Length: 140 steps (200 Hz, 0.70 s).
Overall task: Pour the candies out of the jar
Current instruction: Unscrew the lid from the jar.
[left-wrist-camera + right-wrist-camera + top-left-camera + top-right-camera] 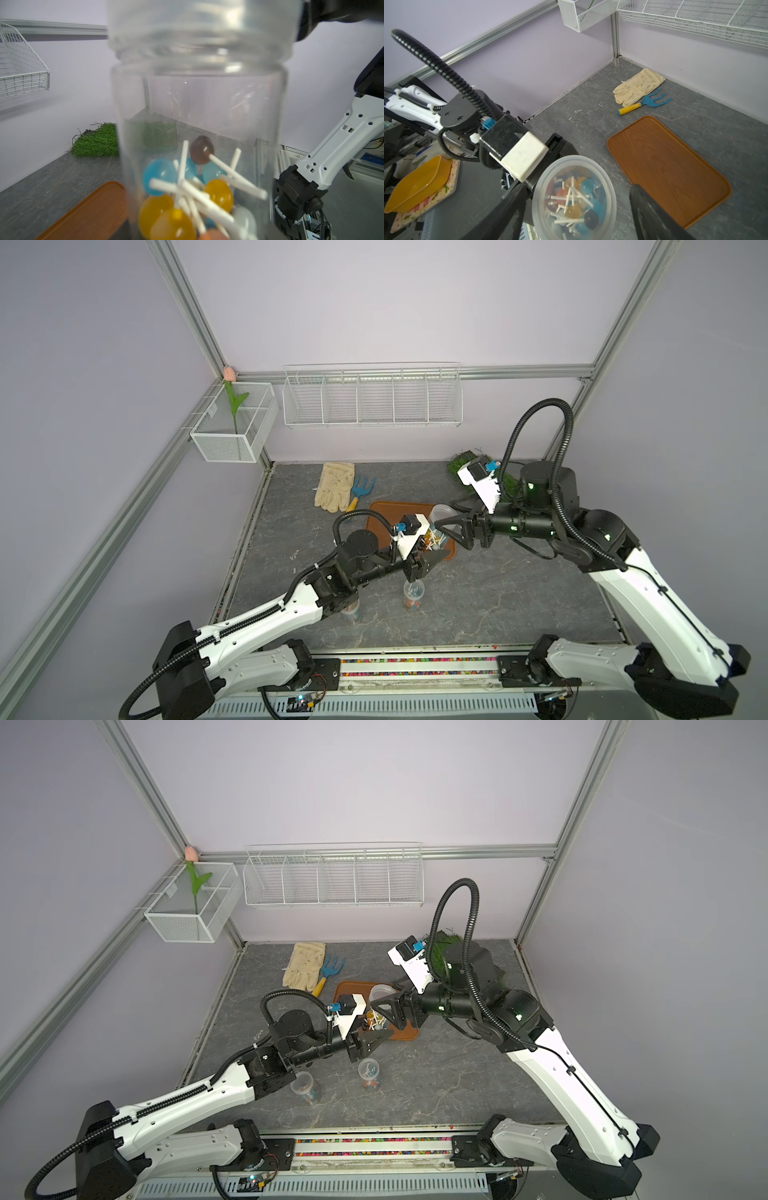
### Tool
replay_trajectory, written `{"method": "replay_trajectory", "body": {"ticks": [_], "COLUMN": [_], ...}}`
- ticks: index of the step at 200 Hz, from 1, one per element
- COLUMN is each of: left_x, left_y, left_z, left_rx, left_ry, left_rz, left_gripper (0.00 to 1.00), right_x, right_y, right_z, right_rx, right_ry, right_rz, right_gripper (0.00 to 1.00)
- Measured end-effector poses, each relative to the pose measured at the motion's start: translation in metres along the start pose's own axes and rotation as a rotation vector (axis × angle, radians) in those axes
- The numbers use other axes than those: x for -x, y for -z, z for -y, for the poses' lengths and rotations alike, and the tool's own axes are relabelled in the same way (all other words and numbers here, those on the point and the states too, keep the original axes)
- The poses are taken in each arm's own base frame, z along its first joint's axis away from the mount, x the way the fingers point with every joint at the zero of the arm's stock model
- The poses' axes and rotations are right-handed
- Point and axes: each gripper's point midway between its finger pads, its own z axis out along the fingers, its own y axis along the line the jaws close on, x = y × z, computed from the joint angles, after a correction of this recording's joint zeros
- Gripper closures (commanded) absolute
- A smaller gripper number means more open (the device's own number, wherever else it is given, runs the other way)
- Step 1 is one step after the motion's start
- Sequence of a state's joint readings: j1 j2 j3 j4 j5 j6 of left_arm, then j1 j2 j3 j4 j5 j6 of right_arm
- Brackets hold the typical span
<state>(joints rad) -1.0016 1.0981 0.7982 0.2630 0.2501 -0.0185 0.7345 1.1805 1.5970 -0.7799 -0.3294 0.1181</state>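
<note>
A robotics laboratory test cell is shown. The space is boxed in by an aluminium frame (196, 315) and plain lilac panels (374, 302). Two robot arms, the left arm (266, 614) and the right arm (648, 605), are mounted on a rail (415, 670) at the near edge, where a bare circuit board (300, 700) is left exposed. Garden props (a glove (334, 487), a hand rake (365, 486), a patch of fake grass (97, 141)) are laid out on the stone-look tabletop (498, 605), and a white wire rack (372, 398) is hung on the far wall.
</note>
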Motion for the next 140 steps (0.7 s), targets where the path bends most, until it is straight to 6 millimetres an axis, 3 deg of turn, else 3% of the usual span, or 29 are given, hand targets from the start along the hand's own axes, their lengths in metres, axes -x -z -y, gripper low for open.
{"method": "replay_trajectory", "body": {"ticks": [37,100,140], "left_x": [0.0000,0.0011,0.0069], "left_y": [0.0000,0.0003,0.0028], "left_z": [-0.0002,-0.0007,0.0030], "left_rx": [0.001,0.003,-0.015], "left_ry": [0.000,-0.002,-0.006], "left_rz": [0.000,0.004,0.021], "left_gripper": [0.54,0.54,0.54], "right_x": [-0.0001,0.0033,0.0074], "right_y": [-0.0003,-0.0002,0.0044], "right_z": [-0.0016,-0.0028,-0.0092], "right_rx": [0.006,0.017,0.140], "right_ry": [0.016,0.087,0.140], "right_rz": [0.000,-0.027,-0.026], "right_gripper": [0.39,0.43,0.43]}}
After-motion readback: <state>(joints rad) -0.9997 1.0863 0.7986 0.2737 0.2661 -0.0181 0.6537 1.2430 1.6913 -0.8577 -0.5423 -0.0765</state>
